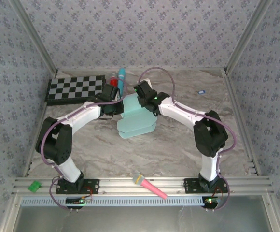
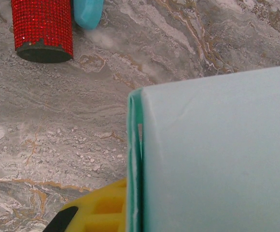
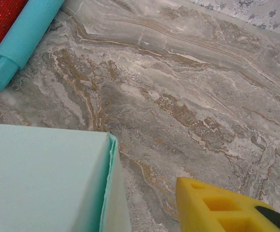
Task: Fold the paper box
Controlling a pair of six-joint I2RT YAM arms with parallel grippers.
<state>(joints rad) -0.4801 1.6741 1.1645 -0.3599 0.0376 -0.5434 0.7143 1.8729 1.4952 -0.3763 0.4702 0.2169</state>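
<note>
Jaws: left pinches box [image 2: 217, 154], right open.

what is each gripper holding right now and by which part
The left gripper appears shut on the paper box, at its folded edge. The right gripper seems to hold nothing; its finger stands clear of the box.

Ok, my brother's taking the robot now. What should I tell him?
Left gripper: shut, seemingly pinching the box at its left edge.
Right gripper: looks open, its finger clear of the box.
Box: mid-table, between the two arms.
Done: the far part looks folded up into walls.
Left: the near flaps lie flat and need folding, then the box needs closing.
</note>
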